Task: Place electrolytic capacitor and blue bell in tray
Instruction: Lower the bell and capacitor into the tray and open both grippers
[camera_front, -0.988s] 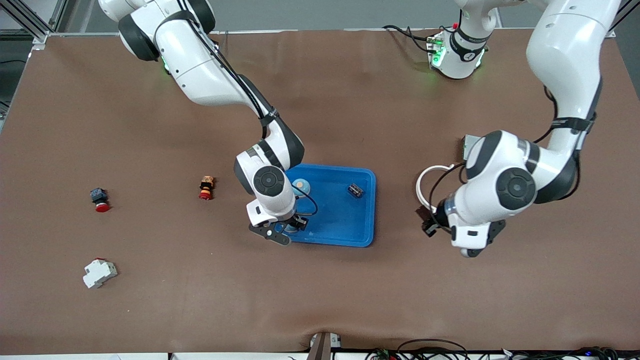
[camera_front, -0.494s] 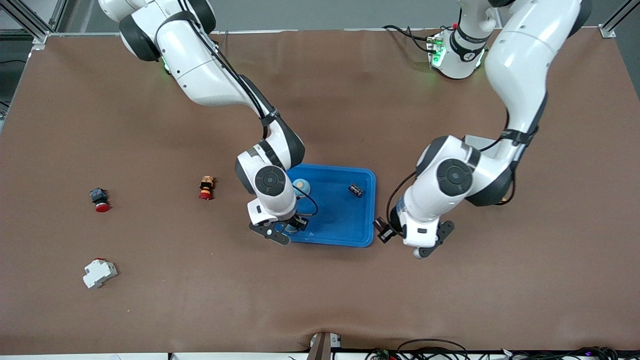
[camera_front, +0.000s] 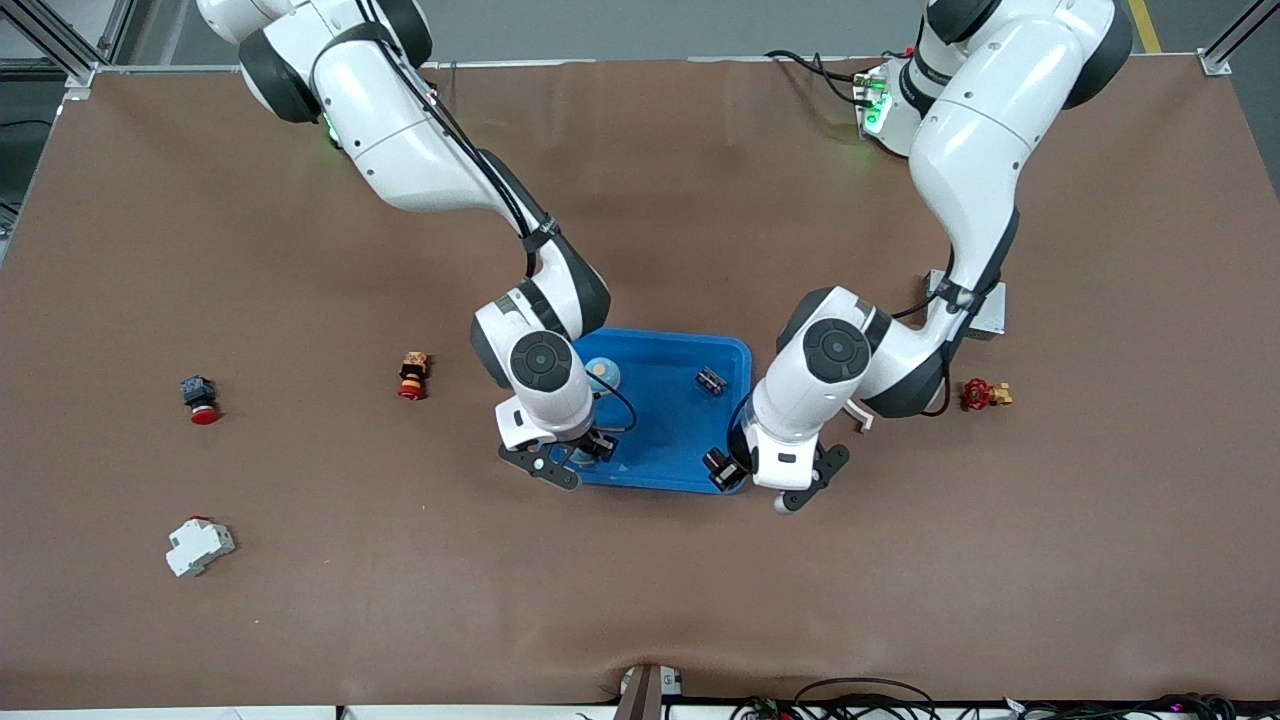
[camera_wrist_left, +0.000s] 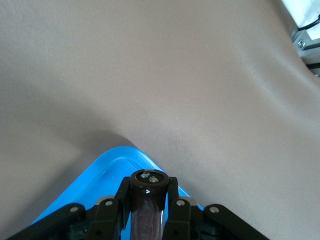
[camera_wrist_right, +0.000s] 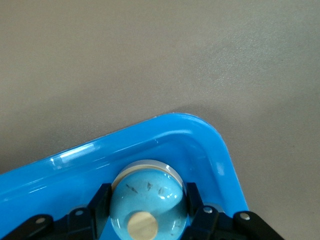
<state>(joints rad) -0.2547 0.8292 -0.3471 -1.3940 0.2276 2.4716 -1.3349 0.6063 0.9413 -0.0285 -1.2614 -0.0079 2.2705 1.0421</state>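
Swung in over the tray's (camera_front: 690, 440) lower-right corner, left gripper (camera_front: 722, 470) clamped on stiff, light, smooth capacitor (camera_wrist_left: 148, 202) mid-barrel; right gripper (camera_front: 580, 452) clamped around hard, slippery blue bell (camera_wrist_right: 148, 204).

Glossy blue plastic tray (camera_wrist_right: 210, 131), shiny glazed blue bell (camera_wrist_right: 148, 200), glossy dark-sleeved capacitor (camera_wrist_left: 148, 212), matt brown table cover (camera_front: 640, 580)

Probably a robotics lab, brown-matted table (camera_front: 640, 600), aluminium frame posts (camera_front: 60, 40); loose cables (camera_front: 860, 690)
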